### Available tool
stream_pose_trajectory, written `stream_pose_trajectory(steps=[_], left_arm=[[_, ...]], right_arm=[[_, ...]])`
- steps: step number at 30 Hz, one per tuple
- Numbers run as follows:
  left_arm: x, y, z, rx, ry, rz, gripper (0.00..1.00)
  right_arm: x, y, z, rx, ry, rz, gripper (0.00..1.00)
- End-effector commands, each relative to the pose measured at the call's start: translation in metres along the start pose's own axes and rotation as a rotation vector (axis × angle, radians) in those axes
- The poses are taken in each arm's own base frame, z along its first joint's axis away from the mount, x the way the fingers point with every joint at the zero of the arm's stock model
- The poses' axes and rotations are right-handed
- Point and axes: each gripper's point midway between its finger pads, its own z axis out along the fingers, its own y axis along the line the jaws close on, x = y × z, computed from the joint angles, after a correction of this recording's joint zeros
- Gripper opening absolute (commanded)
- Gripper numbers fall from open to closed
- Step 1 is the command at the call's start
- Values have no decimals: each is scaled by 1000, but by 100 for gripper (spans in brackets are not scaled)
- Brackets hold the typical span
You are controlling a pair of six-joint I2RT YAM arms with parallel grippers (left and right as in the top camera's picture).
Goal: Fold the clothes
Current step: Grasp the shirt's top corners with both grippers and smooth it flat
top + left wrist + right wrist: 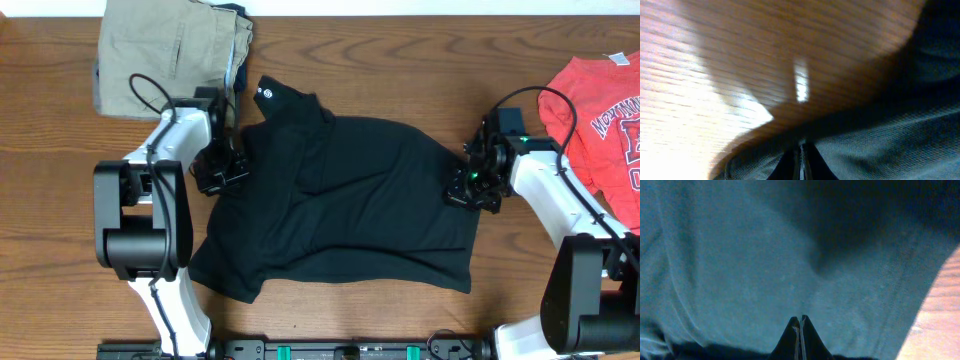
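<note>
The black shirt (350,200) lay crumpled on the tabletop (40,250), its long way going side to side, with the left jaws shut at its left edge, the right jaws shut at its right edge, both just as near, and tan trousers (160,50) behind.

Centre: plain black shirt (350,200) with a small white logo (267,95) at its upper left. Upper left: tan trousers (165,50). Right edge: red T-shirt (595,110), white lettering. Table (50,250): brown wood grain. Left arm (165,160) and right arm (545,185): white, black joints.
</note>
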Motion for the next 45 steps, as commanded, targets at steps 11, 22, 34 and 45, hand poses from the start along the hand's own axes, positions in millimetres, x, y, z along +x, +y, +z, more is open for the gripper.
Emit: stream_pose_trajectory(steps=[11,22,34,45], left_arm=[[-5,61,20,-195,28,-184,6],[8,122,3,-233,95,-371,5],[14,119,-55,-151,-29,-418,6],[17,92,-62,-137,-54,-340,91]], right_arm=[[4,5,6,61,-10,1,1],[-14,1,5,95,-88,-9,3],[-24,10,12,80,-124,-38,3],[-29,-10,43,178,-89,-22,1]])
